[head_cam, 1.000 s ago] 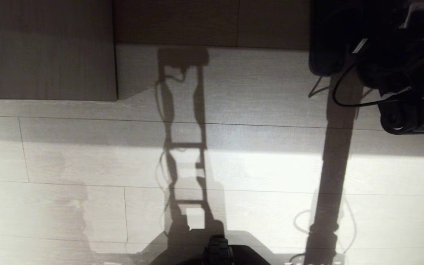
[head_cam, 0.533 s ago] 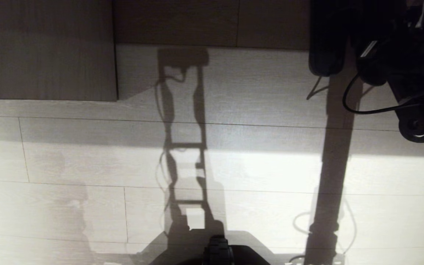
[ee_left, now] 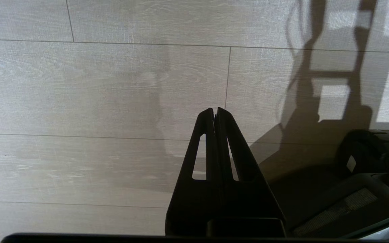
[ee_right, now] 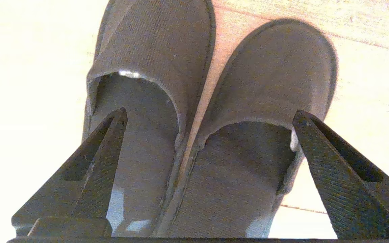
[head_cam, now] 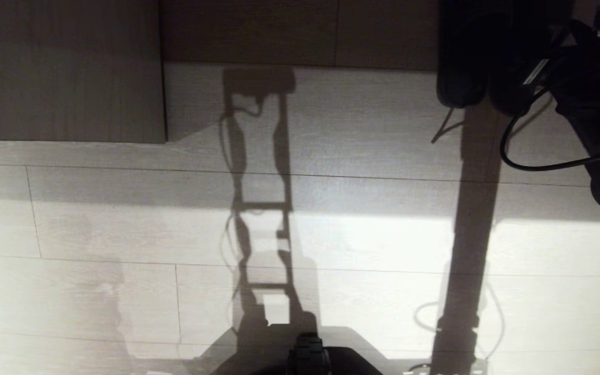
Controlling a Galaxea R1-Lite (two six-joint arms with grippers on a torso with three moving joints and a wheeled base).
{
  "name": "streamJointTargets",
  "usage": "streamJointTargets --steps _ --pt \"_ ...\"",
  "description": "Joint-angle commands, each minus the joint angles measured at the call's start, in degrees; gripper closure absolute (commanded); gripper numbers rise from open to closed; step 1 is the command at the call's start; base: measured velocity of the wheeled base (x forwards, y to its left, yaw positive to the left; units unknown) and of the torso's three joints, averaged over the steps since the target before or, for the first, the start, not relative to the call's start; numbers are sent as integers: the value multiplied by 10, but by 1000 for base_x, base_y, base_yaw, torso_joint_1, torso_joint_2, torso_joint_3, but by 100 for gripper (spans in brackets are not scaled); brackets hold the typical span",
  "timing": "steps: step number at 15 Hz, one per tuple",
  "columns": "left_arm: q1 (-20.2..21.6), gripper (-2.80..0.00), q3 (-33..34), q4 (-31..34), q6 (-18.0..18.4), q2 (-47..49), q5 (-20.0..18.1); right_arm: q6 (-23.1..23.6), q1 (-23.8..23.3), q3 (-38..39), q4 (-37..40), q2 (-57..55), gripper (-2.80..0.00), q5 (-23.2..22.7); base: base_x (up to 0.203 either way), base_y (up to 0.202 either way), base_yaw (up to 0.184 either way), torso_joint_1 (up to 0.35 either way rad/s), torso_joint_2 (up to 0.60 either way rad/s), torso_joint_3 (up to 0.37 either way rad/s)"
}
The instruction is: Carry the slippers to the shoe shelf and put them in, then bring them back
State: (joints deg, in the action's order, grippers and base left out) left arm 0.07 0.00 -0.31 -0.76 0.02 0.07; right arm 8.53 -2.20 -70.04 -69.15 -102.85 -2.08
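Note:
The slippers (ee_right: 194,101), a dark grey fabric pair, lie side by side with their toes pointing away from my right gripper (ee_right: 211,113). The gripper is open, its fingers spread wide above the heel ends and gripping nothing. One fingertip (ee_right: 118,118) is over one slipper's insole and the other (ee_right: 304,121) is at the other slipper's outer edge. In the head view the slippers (head_cam: 461,57) are dark shapes at the top right, on the pale plank floor. My left gripper (ee_left: 214,109) is shut and hangs parked over the floor.
A wooden cabinet side (head_cam: 65,67) stands at the top left of the head view. My right arm and its cable (head_cam: 586,104) fill the top right corner. Pale floor planks (head_cam: 123,234) stretch in front, crossed by my own shadows.
My right arm has drawn back to the right in the head view, uncovering the second slipper's heel. The slippers have stayed where they lie. The left arm has not moved.

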Motion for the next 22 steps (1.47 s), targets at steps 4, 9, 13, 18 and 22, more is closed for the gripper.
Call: streamJointTargets --steps 4,9,13,18,22 --pt "0 0 0 0 0 0 0 2 6 51 12 19 -280 -2 0 0 0 0 0 0" --pt "0 0 0 0 0 0 0 -2 6 166 14 112 -280 0 0 0 0 0 0 0" --pt "0 0 0 0 0 0 0 0 5 243 14 174 -280 4 0 0 0 0 0 0" --pt "0 0 0 0 0 0 0 3 15 350 13 267 -280 22 0 0 0 0 0 0" --pt "0 0 0 0 0 0 0 4 42 479 45 377 -280 58 0 0 0 0 0 0"
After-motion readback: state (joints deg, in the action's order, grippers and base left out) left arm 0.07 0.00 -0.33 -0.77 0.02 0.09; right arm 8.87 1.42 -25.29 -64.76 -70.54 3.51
